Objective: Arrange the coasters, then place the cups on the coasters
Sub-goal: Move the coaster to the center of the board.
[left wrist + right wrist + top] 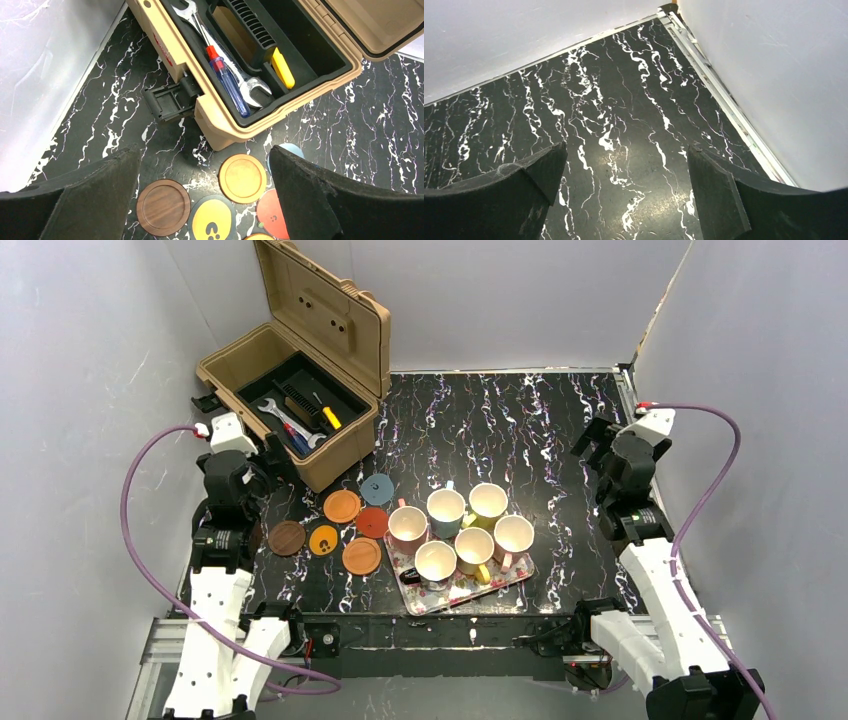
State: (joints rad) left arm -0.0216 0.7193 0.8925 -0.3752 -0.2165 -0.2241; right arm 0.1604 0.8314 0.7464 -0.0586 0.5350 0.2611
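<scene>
1. The step in hand appears to be the first one, laying out the coasters (pixel 342 525). All six lie in a loose cluster on the desk (pixel 560 440), between the open toolbox (pixel 300 390) and the floral tray (pixel 470 592). Some of them nearly touch. The six cups (pixel 460 532) stand packed together on the tray, none yet on a coaster.
2. To do it well, the left arm, being nearest, should take an outer disc first. The dark brown coaster (pixel 163 207) is a fair choice. The discs are thin and lie flat, so the fingers need to come straight down astride one rim. Each disc should end up far enough from the next for a handled cup to sit there, and clear of the toolbox's latch (pixel 167 100).
3. The left gripper (pixel 205 155) is spread wide and holds nothing. It hangs above the toolbox corner with the coasters just below. The right gripper (pixel 626 150) is equally wide and empty, over bare desk near the far right corner and well apart from the cups.
</scene>
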